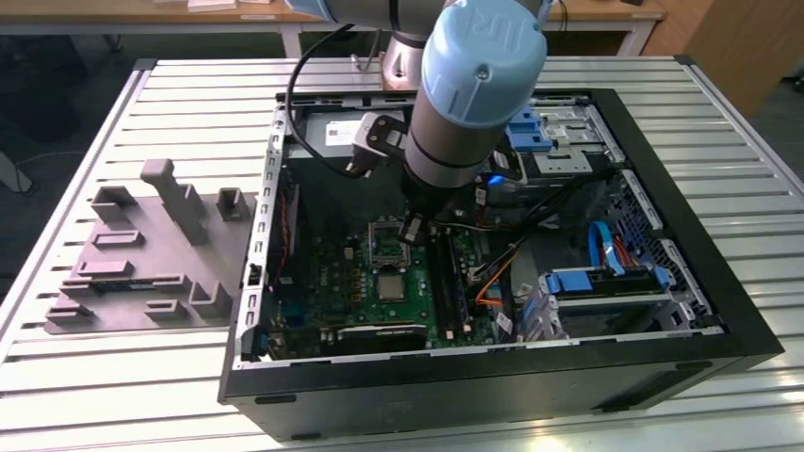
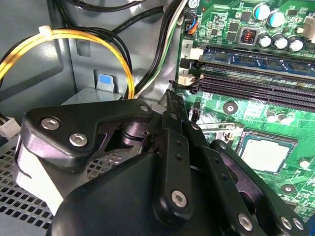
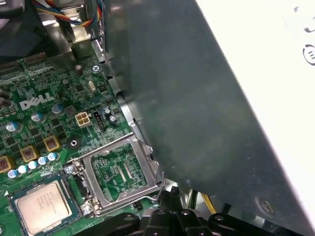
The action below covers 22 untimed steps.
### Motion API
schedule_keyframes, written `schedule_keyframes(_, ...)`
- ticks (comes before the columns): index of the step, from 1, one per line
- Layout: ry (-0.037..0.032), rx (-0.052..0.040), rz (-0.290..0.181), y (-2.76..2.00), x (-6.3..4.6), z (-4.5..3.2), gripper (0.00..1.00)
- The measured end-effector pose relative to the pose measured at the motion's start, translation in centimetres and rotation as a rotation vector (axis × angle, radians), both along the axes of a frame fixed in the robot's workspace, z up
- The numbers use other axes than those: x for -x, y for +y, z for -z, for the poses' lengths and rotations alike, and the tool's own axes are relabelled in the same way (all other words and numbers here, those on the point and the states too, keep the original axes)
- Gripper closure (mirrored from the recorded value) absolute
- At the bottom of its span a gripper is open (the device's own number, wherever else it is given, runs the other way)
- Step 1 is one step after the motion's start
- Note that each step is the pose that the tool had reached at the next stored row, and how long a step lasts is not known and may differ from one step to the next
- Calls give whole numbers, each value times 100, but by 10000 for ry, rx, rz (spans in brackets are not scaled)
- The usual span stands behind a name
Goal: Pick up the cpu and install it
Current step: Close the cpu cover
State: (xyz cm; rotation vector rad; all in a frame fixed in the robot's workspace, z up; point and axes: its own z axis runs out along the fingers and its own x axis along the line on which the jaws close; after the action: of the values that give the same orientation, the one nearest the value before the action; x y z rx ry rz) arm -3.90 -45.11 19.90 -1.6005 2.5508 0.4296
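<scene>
Cpu lies flat in the socket, silvery top up with its thin green rim showing; faint print runs across the lid, too small to make out. In the second wrist view the cpu sits square inside the socket's dark surround, and in the exterior view it is the pale square on the motherboard.

The metal frame is swung up and open just beside the socket, clear of the chip, so the board shows through its window. The gripper hangs over that raised frame, near the socket but apart from the cpu. It has hold of nothing that I can see, and the jaws are closed.

White lettering is printed on the board a little way from the socket. Long black memory slots run alongside the socket. A big grey box with a white label stands past the frame from the socket; the label's print is blurred. Yellow and black cables loop beside that box.

All this sits inside an open black case on a slatted table. Well apart from the socket, outside the case towards the exterior view's left, rests a grey holder
</scene>
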Motion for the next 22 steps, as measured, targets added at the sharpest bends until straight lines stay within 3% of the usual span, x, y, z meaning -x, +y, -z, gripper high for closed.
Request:
schedule_keyframes(5,-1,87,0,6,2,-21,89)
schedule_keyframes(8,1,274,1,9,3,-25,89)
schedule_keyframes(11,3,375,-1,12,2,-30,89)
schedule_keyframes(22,3,404,-1,20,13,-126,89)
